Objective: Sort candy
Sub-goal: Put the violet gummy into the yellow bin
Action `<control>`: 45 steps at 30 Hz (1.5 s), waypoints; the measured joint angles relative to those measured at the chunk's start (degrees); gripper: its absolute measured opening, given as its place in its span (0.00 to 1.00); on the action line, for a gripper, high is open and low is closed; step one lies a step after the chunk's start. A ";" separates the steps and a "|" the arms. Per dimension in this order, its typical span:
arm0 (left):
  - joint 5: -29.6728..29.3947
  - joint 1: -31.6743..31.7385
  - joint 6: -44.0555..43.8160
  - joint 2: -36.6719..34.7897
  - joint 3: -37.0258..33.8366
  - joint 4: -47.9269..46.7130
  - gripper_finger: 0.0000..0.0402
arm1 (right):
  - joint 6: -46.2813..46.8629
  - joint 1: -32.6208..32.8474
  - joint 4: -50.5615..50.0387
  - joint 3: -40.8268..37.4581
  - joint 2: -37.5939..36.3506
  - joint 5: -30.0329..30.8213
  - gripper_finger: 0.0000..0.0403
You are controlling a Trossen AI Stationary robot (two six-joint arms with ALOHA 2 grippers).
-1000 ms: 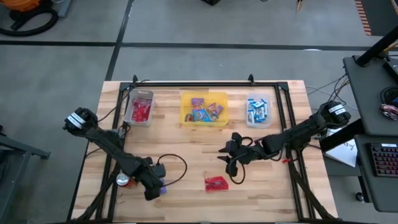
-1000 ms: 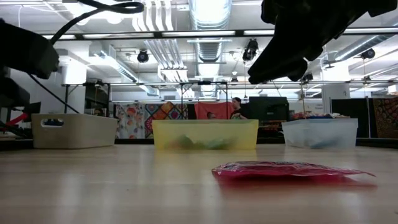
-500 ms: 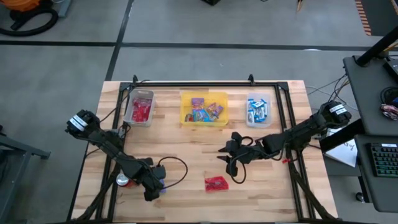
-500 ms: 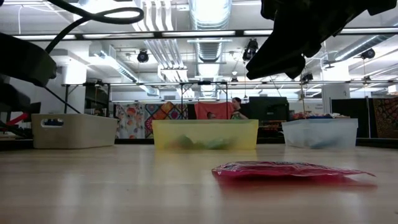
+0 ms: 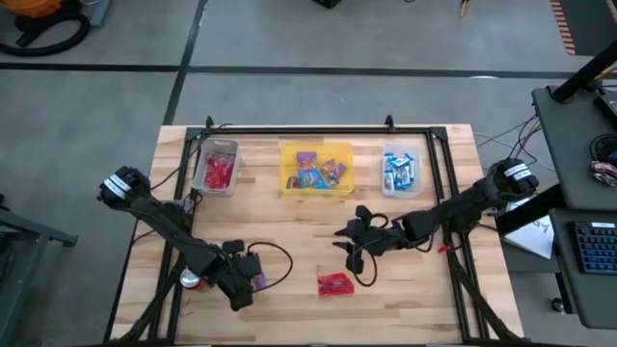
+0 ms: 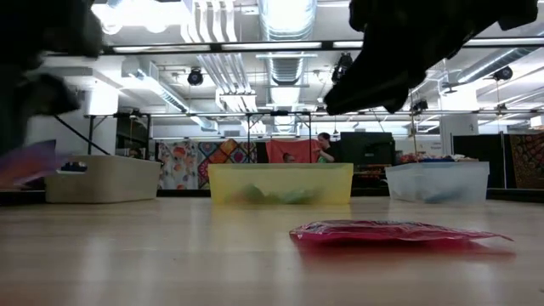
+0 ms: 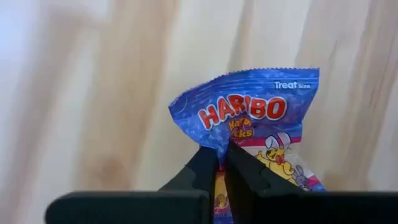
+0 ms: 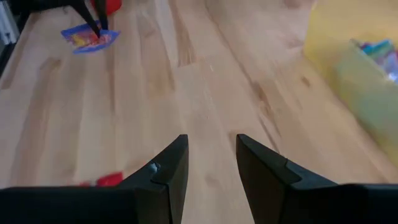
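Near the front-left corner of the tabletop (image 5: 289,217), the left gripper (image 5: 253,281) has its fingers pinched tight on a purple multicolour packet (image 7: 258,124), lettered Haribo, gripping it by its middle; a red soda can (image 5: 190,280) sits just beside that arm, closer to the left edge. Towards the middle of the tabletop the right gripper (image 5: 353,253) hangs above the wood with its fingers (image 8: 166,169) parted and nothing between them; a flat red packet (image 5: 335,284) lies on the wood near it, towards the front edge, apart from the fingers. Along the back edge three bins stand in a row: a grey bin (image 5: 203,164) of red packets on the left; a yellow bin (image 5: 286,166) of multicolour packets in the middle; a clear bin (image 5: 415,154) of blue-and-white bars on the right.
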 joint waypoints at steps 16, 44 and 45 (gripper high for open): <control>-47.96 7.78 18.46 -0.44 7.77 -0.27 0.00 | -13.34 -2.33 46.11 2.86 16.69 6.05 0.44; -56.04 9.62 16.79 -0.42 5.63 6.35 0.00 | -19.69 -7.30 28.28 18.01 16.92 6.30 0.48; -56.03 9.62 16.66 -0.42 5.57 6.29 0.00 | -19.69 -7.33 27.24 18.50 16.92 6.30 0.48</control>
